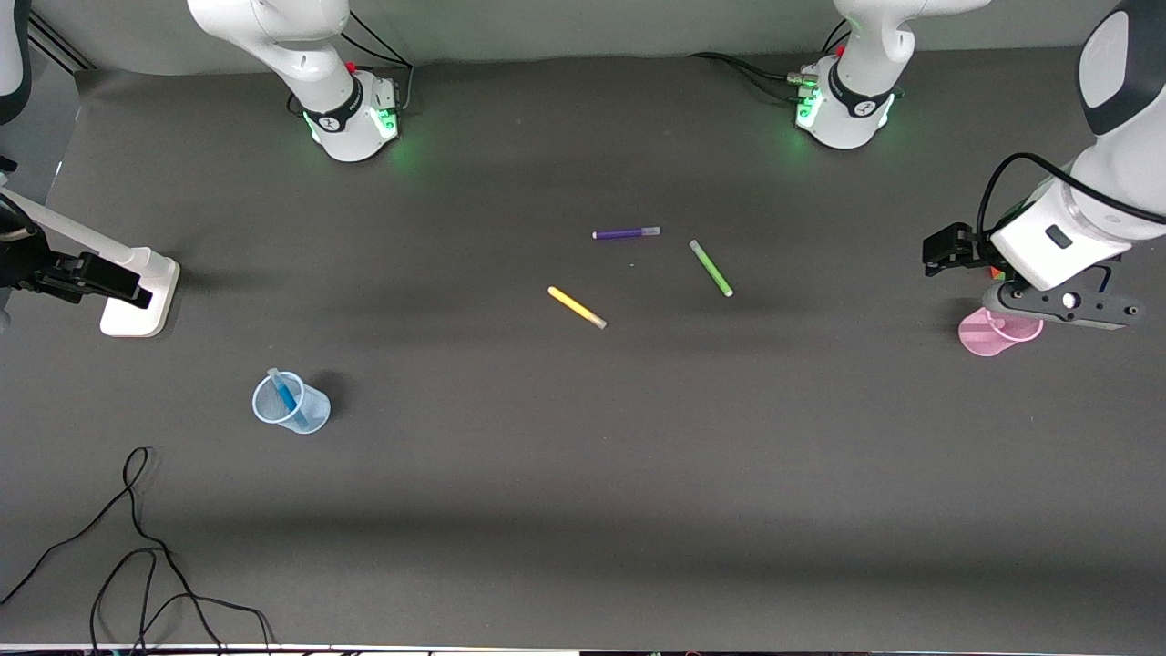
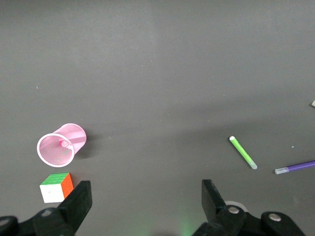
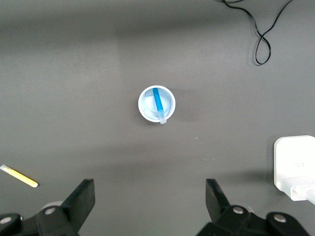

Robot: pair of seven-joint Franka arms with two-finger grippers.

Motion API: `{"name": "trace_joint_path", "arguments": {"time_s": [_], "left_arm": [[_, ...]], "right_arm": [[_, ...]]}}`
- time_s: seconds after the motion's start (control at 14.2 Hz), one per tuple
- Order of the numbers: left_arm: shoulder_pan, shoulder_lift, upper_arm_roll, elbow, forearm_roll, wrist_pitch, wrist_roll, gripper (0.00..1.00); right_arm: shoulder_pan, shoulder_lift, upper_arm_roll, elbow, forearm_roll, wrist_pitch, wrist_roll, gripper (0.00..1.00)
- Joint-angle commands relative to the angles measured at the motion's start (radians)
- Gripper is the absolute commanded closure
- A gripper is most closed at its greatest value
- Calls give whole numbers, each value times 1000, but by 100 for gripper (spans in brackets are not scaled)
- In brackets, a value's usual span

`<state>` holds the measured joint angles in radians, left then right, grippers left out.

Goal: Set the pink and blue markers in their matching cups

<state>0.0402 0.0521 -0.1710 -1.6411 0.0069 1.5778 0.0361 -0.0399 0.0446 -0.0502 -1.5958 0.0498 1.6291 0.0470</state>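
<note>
A: Where does the left gripper (image 2: 145, 206) sit?
B: It hangs above the pink cup (image 2: 61, 144), fingers spread wide and empty. The pink marker (image 2: 64, 143) stands inside that cup, and a colour cube (image 2: 56, 187) lies just beside it.

A: And the right gripper (image 3: 150, 206)?
B: It hangs over the table at the right arm's end, near a white stand (image 1: 137, 292), its fingers also spread and holding nothing. The blue cup (image 3: 156, 103) sits below it, with the blue marker (image 3: 158, 103) leaning inside.

A: Anything else?
B: The yellow pen (image 1: 577, 307), green pen (image 1: 710, 268) and purple pen (image 1: 626, 233) lie mid-table, well apart from both grippers.
</note>
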Motion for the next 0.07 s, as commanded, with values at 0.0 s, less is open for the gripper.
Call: {"name": "trace_joint_path", "arguments": {"time_s": [0.0], "left_arm": [[-5,-9,5,-8,13,2,11,1]], "right_arm": [[11,-2,-8,13,-18,-14,-6,0]]}}
